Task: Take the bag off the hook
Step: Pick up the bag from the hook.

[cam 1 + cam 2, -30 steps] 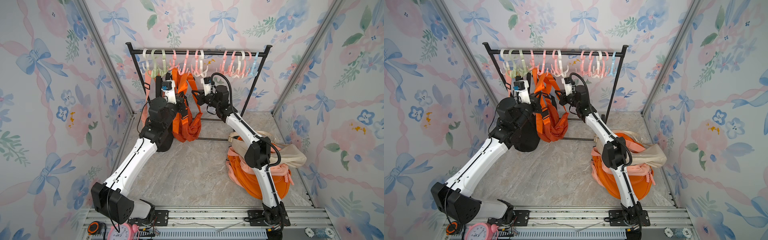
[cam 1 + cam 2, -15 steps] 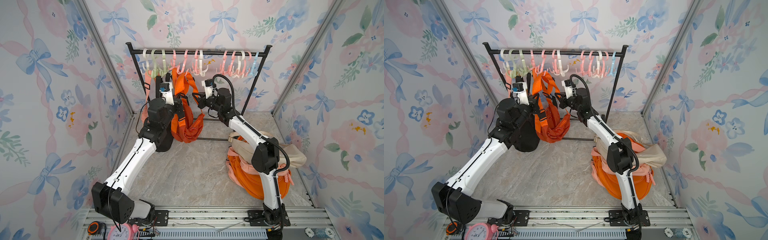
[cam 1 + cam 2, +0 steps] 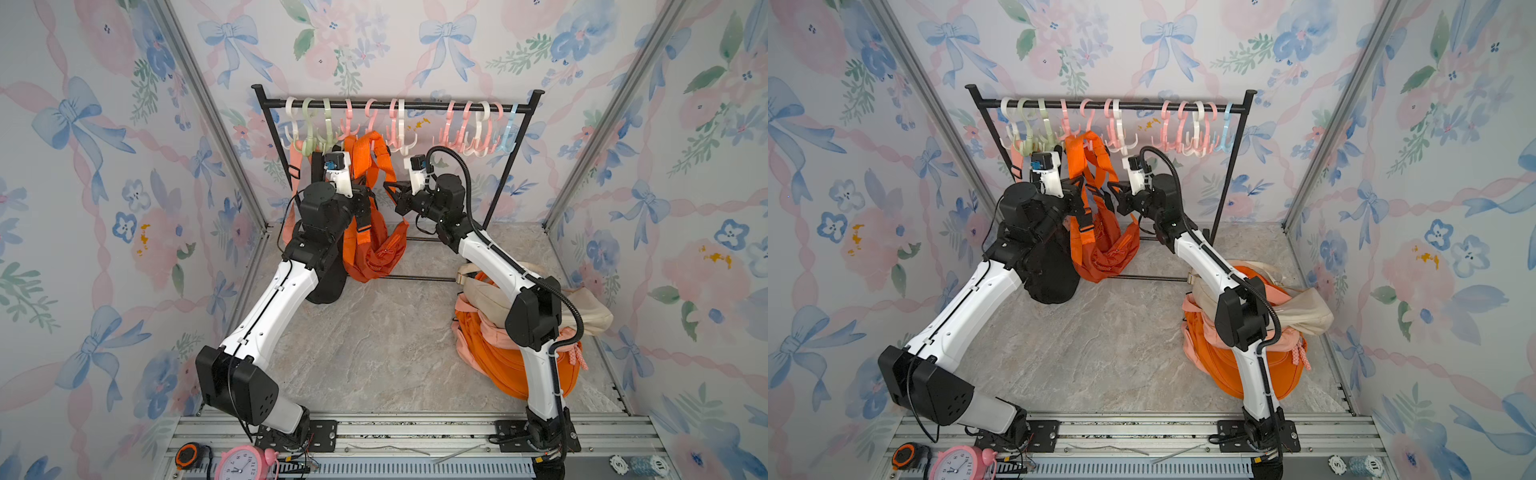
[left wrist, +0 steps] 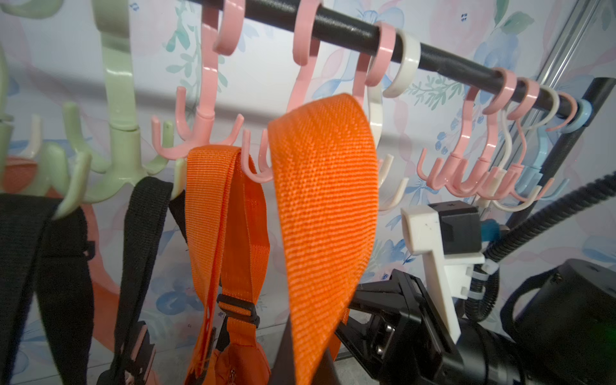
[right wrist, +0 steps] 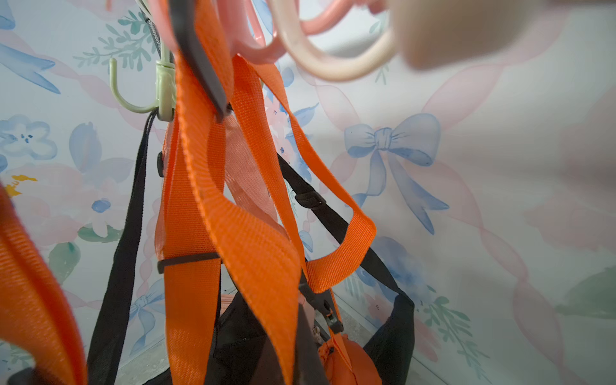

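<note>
An orange bag (image 3: 376, 253) (image 3: 1108, 253) hangs by its webbing straps below a pink hook (image 4: 203, 116) on the black rack's rail (image 3: 395, 106). My left gripper (image 3: 365, 201) (image 3: 1077, 195) is shut on a wide orange strap (image 4: 320, 200), which loops up in front of the hooks. My right gripper (image 3: 392, 195) (image 3: 1115, 193) sits close beside it, facing it, and is shut on an orange strap (image 5: 253, 253). A narrower orange strap (image 4: 213, 206) with a black buckle hangs at the pink hook's prongs. In both wrist views the fingertips are hidden behind webbing.
A black bag (image 3: 328, 286) (image 3: 1050, 278) hangs from a green hook (image 4: 116, 100) just left of the orange one. Orange, pink and cream bags are piled (image 3: 494, 349) on the floor under my right arm. Several bare hooks (image 3: 478, 124) fill the rail. A pink clock (image 3: 241, 461) stands at the front.
The orange strap loop has risen a little towards the rail. My right gripper has stayed at about the same spot, but the right elbow has swung outward to the right.
</note>
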You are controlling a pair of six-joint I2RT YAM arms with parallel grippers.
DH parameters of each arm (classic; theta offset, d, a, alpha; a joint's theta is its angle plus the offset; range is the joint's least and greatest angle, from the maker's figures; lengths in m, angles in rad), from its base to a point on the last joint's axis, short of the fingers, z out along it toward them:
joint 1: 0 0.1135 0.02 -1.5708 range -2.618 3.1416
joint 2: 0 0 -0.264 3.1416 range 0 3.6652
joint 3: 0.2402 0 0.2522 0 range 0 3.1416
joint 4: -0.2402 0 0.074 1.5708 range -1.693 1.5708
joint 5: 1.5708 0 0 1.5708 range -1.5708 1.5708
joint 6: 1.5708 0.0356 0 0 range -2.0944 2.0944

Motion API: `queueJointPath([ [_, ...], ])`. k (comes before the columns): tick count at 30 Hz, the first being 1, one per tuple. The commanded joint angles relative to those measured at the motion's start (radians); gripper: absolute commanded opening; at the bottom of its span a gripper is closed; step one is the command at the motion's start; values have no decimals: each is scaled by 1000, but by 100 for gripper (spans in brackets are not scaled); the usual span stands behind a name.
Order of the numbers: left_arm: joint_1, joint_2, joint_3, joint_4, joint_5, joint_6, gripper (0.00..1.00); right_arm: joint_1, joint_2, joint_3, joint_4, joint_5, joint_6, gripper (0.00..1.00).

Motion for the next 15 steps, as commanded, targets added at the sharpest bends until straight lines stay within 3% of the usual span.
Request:
queueJointPath([
  [1,7,24,64,-8,25,15,0,12,-67,-1,33,6,0,0],
  [15,8,2,66,25,78,5,0,41,-209,-136,73,10,-60,0],
])
